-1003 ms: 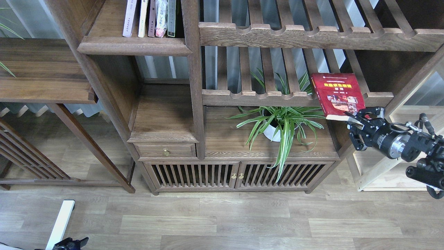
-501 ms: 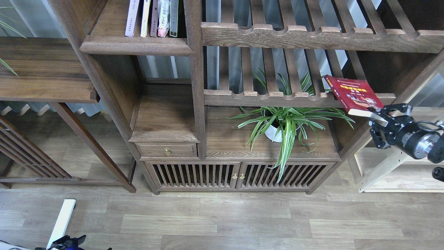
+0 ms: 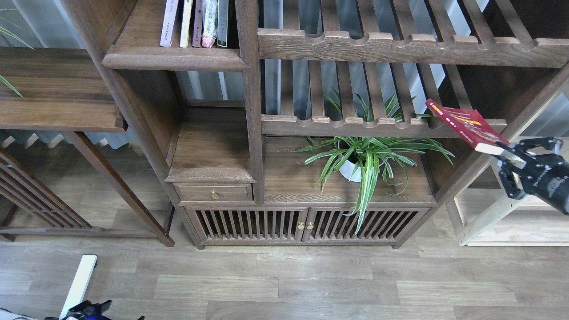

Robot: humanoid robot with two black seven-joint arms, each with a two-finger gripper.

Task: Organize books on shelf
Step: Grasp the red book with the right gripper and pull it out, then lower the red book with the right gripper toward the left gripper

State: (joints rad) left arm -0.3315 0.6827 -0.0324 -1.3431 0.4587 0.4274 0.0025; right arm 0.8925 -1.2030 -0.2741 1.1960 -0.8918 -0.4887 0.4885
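The left hand (image 3: 84, 309) is barely seen at the bottom left edge, dark and small, so whether it is wide or closed cannot be told. Up at the top left, the shelf (image 3: 173, 58) is already occupied by a row of upright books (image 3: 195, 22), and little free width seems to be left beside the post. Further right, the slatted rack (image 3: 382, 126) and the potted plant (image 3: 362, 160) beneath it are crossed by any path back toward that bay. At the far right, the red book (image 3: 464, 124) is held by its near edge in the right hand (image 3: 511, 153), tilted steeply with its far corner over the rack's front rail. A grip so close to one edge is judged weak: the book could be levered out by its own weight or slip if swung quickly. The raised corner could also be caught on the rail, or the leaves brushed, during the carry leftward
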